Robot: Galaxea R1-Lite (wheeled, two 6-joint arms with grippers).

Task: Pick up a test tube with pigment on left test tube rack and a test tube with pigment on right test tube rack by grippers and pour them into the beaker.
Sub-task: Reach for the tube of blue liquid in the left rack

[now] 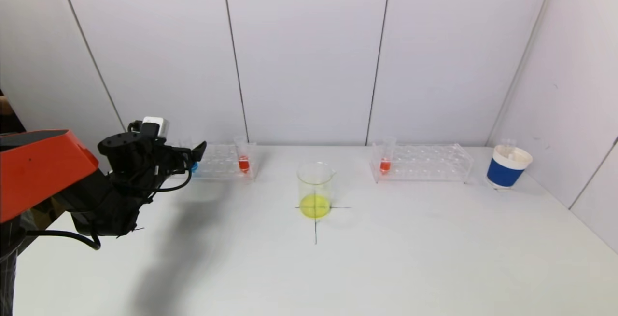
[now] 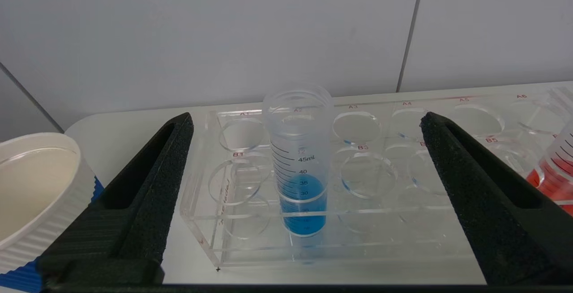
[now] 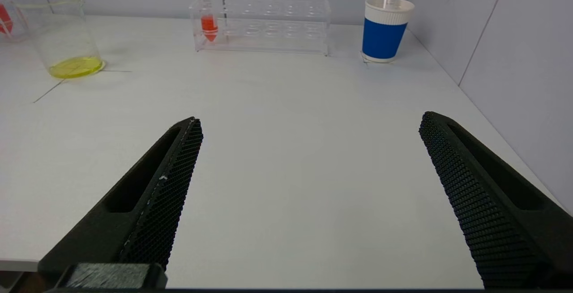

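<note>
A clear beaker (image 1: 316,190) with yellow liquid stands at the table's middle; it also shows in the right wrist view (image 3: 62,33). The left clear rack (image 1: 219,162) holds a red-pigment tube (image 1: 244,159) and a blue-pigment tube (image 2: 302,167). My left gripper (image 2: 304,118) is open, level with the blue tube, which stands just beyond the fingertips, untouched. The right clear rack (image 1: 422,162) holds a red-pigment tube (image 1: 385,160), also visible in the right wrist view (image 3: 208,13). My right gripper (image 3: 309,121) is open and empty over the near table, out of the head view.
A blue paper cup (image 1: 508,166) with a white rim stands at the far right, near the side wall. Another white-rimmed cup (image 2: 36,194) stands just outside the left rack's end. White walls close the back and right. A black cross (image 1: 316,219) marks the beaker's spot.
</note>
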